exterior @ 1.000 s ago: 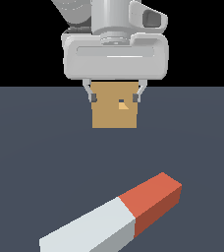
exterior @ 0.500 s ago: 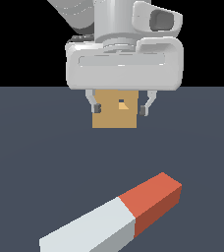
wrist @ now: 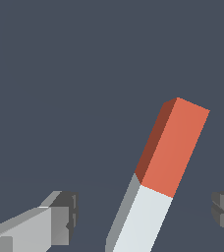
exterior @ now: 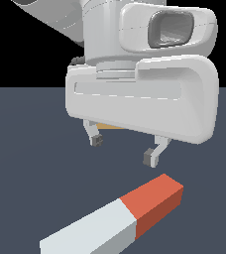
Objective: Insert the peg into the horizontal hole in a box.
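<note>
The peg (exterior: 120, 218) lies flat on the dark floor, red-orange end toward the exterior view's right, pale grey-white rest running off the lower edge. My gripper (exterior: 124, 150) hangs open and empty just above and behind the peg's red end, fingertips (exterior: 150, 158) spread wide. In the wrist view the peg (wrist: 158, 182) lies between the two open fingers (wrist: 60, 219), red end farthest from them. The tan box (exterior: 110, 127) is almost wholly hidden behind the gripper body; only a thin tan sliver shows. Its hole is hidden.
The dark grey floor (exterior: 26, 163) stretches around the peg. The large white gripper body (exterior: 140, 99) fills the upper middle of the exterior view and blocks what lies behind it.
The gripper has come toward the camera and down toward the peg, growing larger in view and covering the box. Its fingers stay open. The peg has not moved.
</note>
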Robot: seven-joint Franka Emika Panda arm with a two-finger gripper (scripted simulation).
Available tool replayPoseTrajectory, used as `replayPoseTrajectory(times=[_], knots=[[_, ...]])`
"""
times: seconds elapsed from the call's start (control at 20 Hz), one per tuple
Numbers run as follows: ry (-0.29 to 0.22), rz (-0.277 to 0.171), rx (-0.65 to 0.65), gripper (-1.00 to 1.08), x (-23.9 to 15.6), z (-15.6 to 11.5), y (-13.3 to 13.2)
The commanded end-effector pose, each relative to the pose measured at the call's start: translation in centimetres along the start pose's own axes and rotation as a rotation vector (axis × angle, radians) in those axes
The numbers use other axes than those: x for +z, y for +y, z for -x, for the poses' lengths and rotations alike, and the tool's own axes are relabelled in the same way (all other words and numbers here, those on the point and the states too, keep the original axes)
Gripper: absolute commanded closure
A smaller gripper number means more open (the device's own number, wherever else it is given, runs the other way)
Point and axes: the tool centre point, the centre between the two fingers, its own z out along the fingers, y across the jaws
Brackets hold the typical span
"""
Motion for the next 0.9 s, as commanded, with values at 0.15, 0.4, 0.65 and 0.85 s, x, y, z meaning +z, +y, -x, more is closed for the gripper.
replayPoseTrajectory(times=[0.15, 0.4, 0.65, 0.85], knots=[[0.003, 0.001, 0.206, -0.92, 2.1, 3.7, 1.0], [0.005, 0.001, 0.327, -0.92, 3.4, 6.0, 1.2], [0.006, 0.001, 0.387, -0.92, 4.0, 7.1, 1.1], [0.005, 0.0, 0.385, -0.92, 4.1, 7.1, 1.1]])
